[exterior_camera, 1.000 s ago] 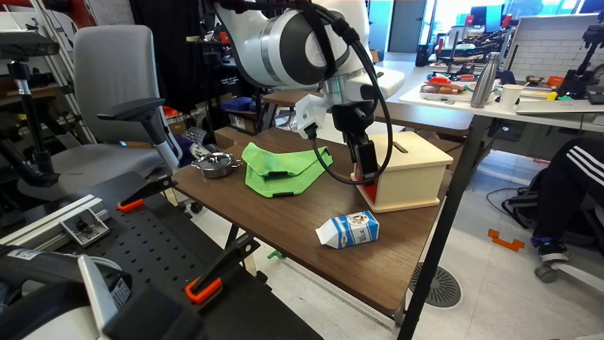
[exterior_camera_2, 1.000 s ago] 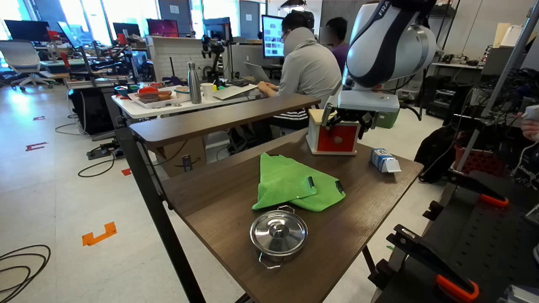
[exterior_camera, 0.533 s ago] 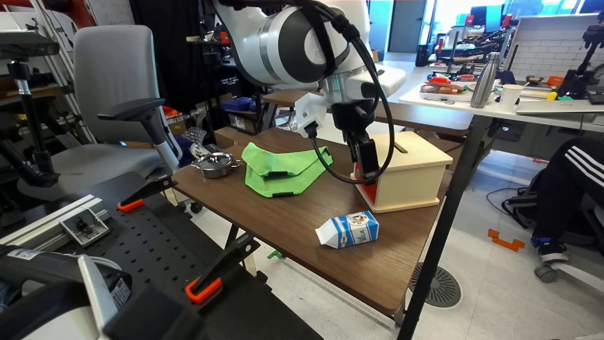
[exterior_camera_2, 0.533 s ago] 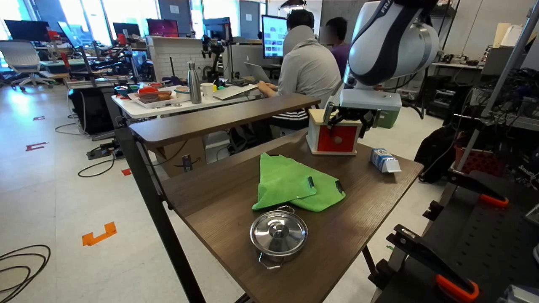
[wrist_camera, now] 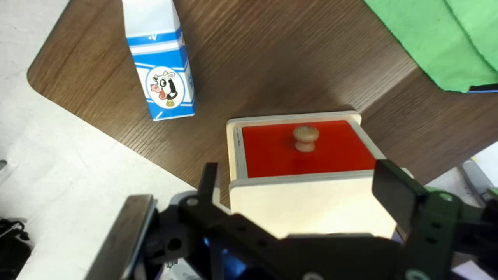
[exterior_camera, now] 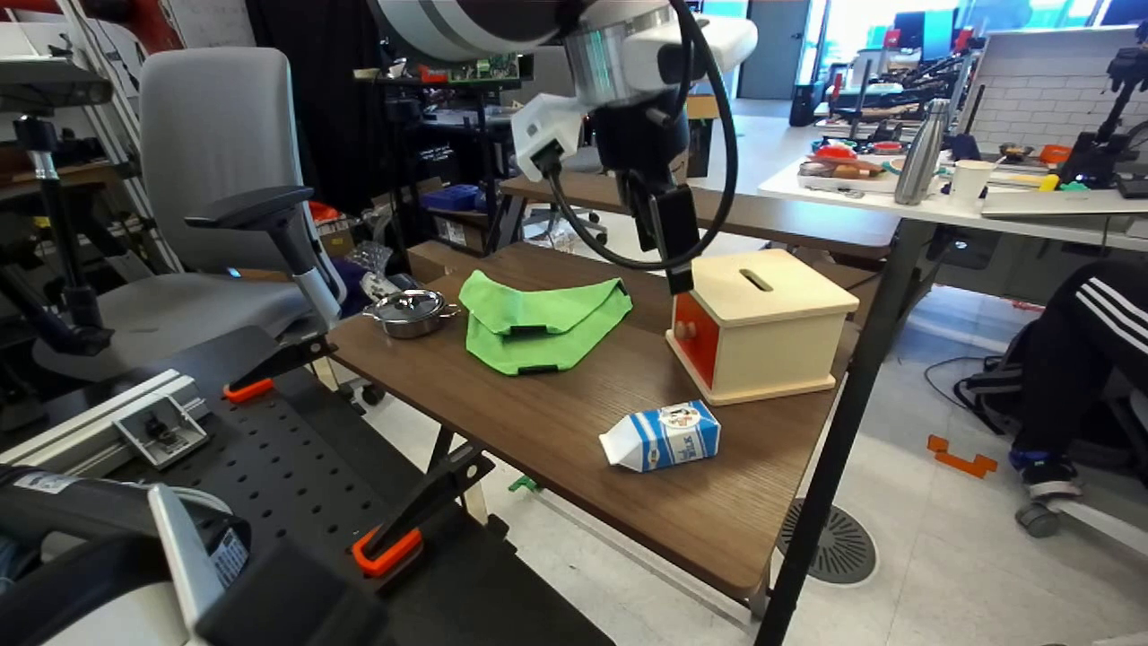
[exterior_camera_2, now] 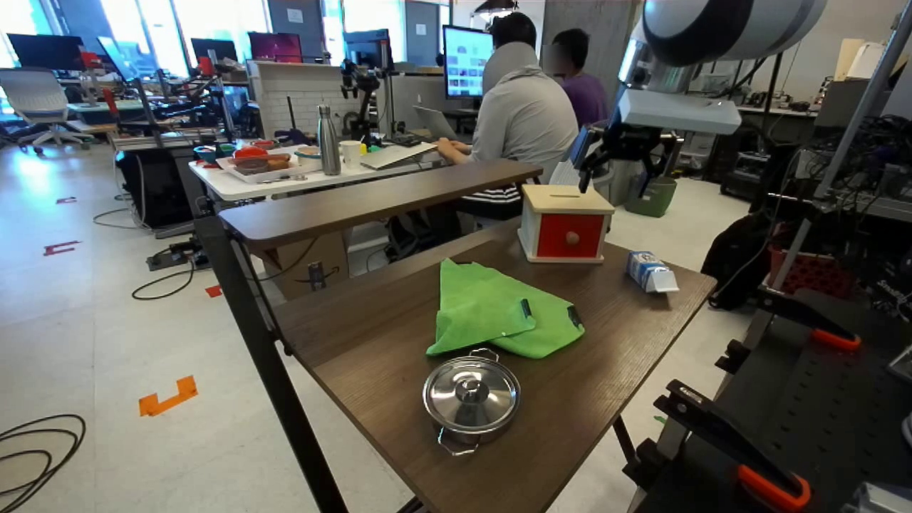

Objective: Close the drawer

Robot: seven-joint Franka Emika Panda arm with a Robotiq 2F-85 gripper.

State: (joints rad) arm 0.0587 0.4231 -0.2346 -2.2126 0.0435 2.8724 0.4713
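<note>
The drawer point(exterior_camera: 702, 339) has an orange-red front with a round wooden knob. It sits in the light tan wooden box with a slotted top point(exterior_camera: 778, 345). The front looks flush with the box frame in both exterior views point(exterior_camera_2: 552, 236) and in the wrist view point(wrist_camera: 272, 151). My gripper point(exterior_camera_2: 615, 189) is raised off the box, above and in front of it, touching nothing. It also shows in an exterior view point(exterior_camera: 668, 269), hiding a top corner of the drawer front. In the wrist view its fingers point(wrist_camera: 296, 167) are wide apart with nothing between them.
A blue-white milk carton point(exterior_camera: 668, 437) lies on the brown table point(exterior_camera: 574, 431) near the box. A green cloth point(exterior_camera_2: 491, 306) lies in front of the box, and a lidded metal pot point(exterior_camera_2: 472, 395) stands farther off. A raised brown shelf point(exterior_camera_2: 385, 199) runs along one side.
My gripper has risen and backed away from the drawer front, which it partly covered before. The drawer front and knob now show fully in an exterior view. The drawer, carton, cloth and pot have not moved.
</note>
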